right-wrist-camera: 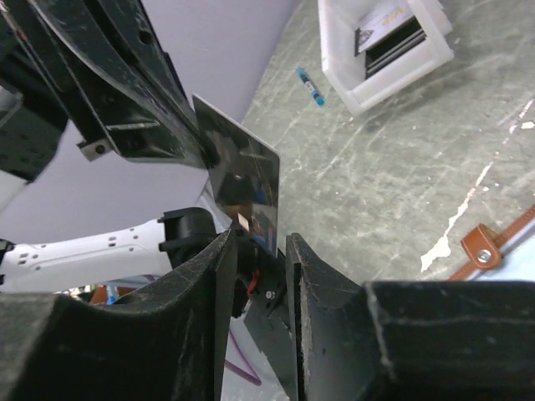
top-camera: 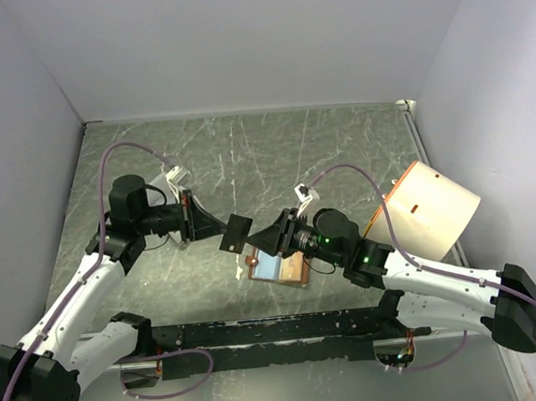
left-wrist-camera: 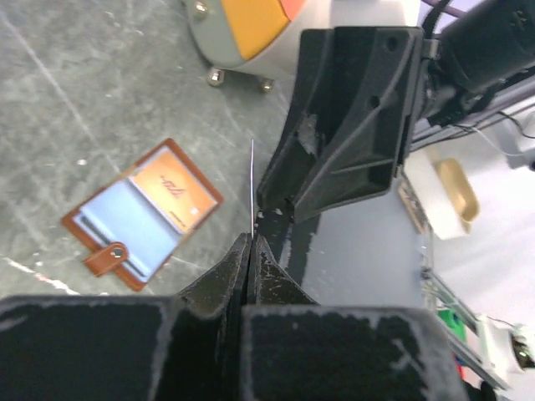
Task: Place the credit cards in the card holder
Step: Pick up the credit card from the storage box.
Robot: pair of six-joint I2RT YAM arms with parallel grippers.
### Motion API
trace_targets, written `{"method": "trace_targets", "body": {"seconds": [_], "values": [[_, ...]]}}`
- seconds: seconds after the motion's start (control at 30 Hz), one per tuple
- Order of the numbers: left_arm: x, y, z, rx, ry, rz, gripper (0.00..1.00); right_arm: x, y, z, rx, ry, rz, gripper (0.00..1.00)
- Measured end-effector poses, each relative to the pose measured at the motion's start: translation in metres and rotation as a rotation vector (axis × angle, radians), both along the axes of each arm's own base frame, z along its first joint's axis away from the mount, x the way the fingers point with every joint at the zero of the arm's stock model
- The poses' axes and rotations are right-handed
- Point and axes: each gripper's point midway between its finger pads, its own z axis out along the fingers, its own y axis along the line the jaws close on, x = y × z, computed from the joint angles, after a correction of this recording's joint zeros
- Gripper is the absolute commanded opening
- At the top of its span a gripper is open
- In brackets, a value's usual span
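On the counter, card holder [top-camera: 279, 268]: lies open between the two arms, with brown edges, a pale blue inside and a gold card [left-wrist-camera: 171, 188] in one pocket.
Aloft, dark card [top-camera: 238, 231]: hangs above the holder's left end (edge-on in the left wrist view).
Around: cream cylinder [top-camera: 433, 209] on the right; white tray [right-wrist-camera: 384, 50] well apart.
Left hand [top-camera: 226, 236]: clamped on the dark card.
Right hand [top-camera: 271, 238]: fingers slightly parted at the card's free edge; I cannot tell whether they touch it.

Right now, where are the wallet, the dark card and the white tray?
wallet [left-wrist-camera: 125, 219]: left wrist view, blue inside.
dark card [right-wrist-camera: 242, 171]: right wrist view, its face.
white tray [right-wrist-camera: 336, 46]: right wrist view, left wall.
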Motion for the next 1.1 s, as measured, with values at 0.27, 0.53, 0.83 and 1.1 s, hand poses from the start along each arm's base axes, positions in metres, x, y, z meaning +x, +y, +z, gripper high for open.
{"method": "trace_targets", "body": {"seconds": [0.27,0.53,0.83,1.1], "values": [[-0.021,-0.005,-0.003,-0.116,0.092,-0.072,0.07,-0.001,0.006,0.008,0.04,-0.005,0.017,0.29],[-0.026,-0.006,-0.005,-0.175,0.145,-0.077,0.08,0.0,0.007,0.01,0.05,-0.009,0.019,0.0],[-0.005,-0.003,-0.018,-0.072,0.156,0.044,0.55,-0.002,-0.002,0.013,0.064,-0.015,-0.007,0.0],[0.012,0.009,-0.048,0.072,0.166,0.165,0.52,0.006,-0.022,-0.034,-0.105,0.076,-0.109,0.0]]}}
